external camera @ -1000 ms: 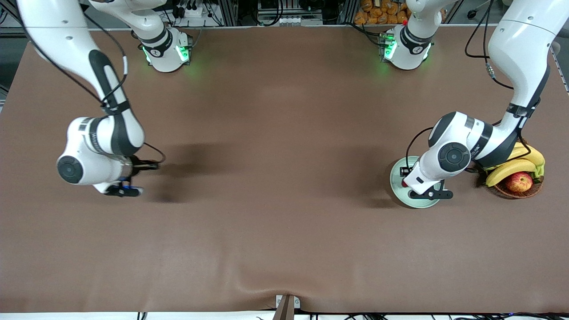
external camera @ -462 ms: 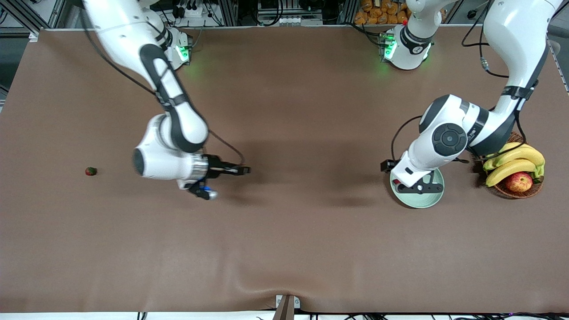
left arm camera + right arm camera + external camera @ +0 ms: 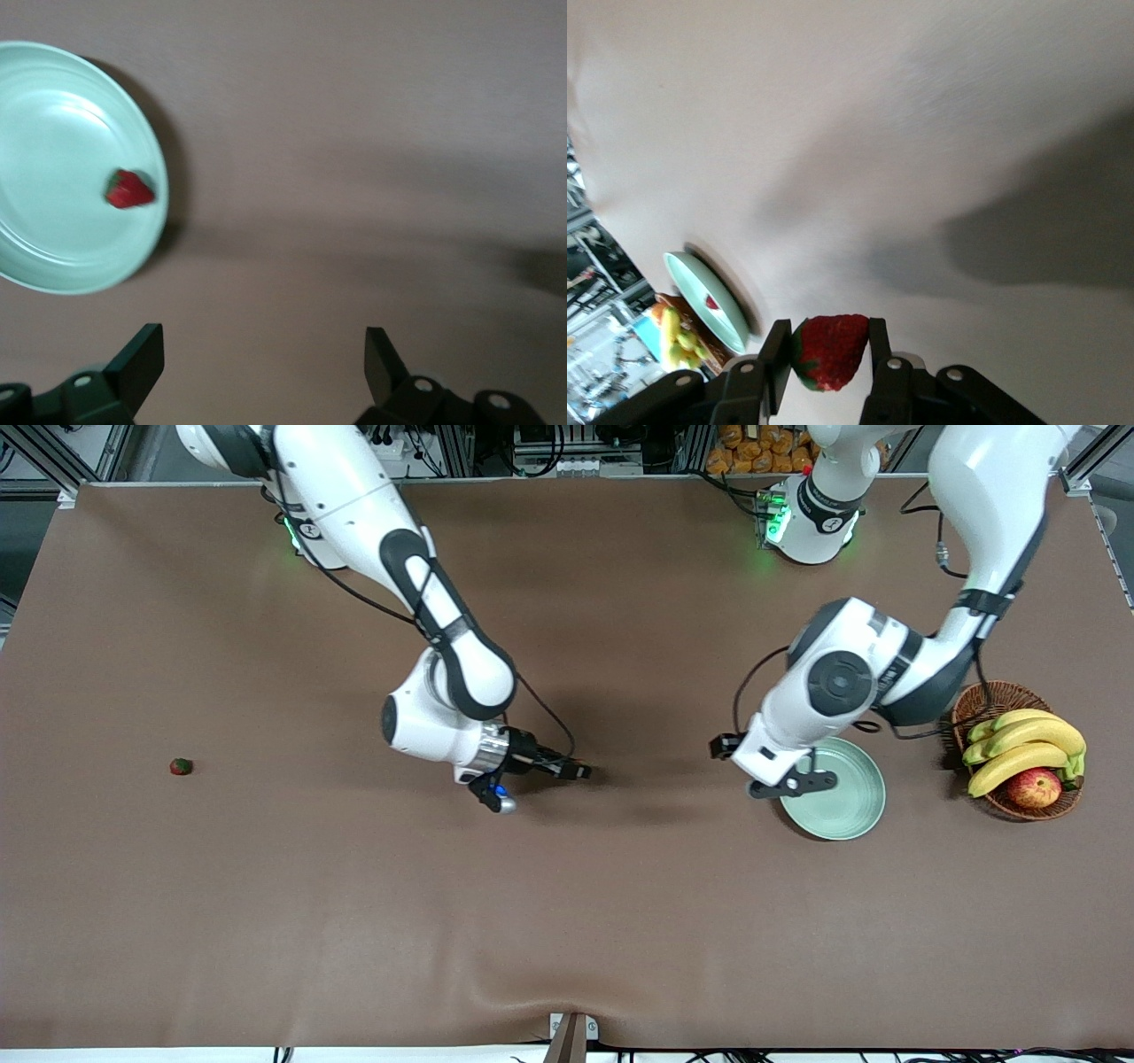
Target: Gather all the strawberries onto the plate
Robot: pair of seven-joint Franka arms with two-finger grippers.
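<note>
Strawberry (image 3: 829, 351) in right tool (image 3: 826, 347) seen only by wrist cam.

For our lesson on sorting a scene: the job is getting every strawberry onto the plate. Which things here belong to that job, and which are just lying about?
Part of the job:
- strawberry held in the right gripper, over the mid-table
- strawberry already in the plate
- strawberry on the table, toward the right arm's end
- left gripper, open over the plate's edge

Just lying about:
- wicker basket
- bananas
- apple
</note>
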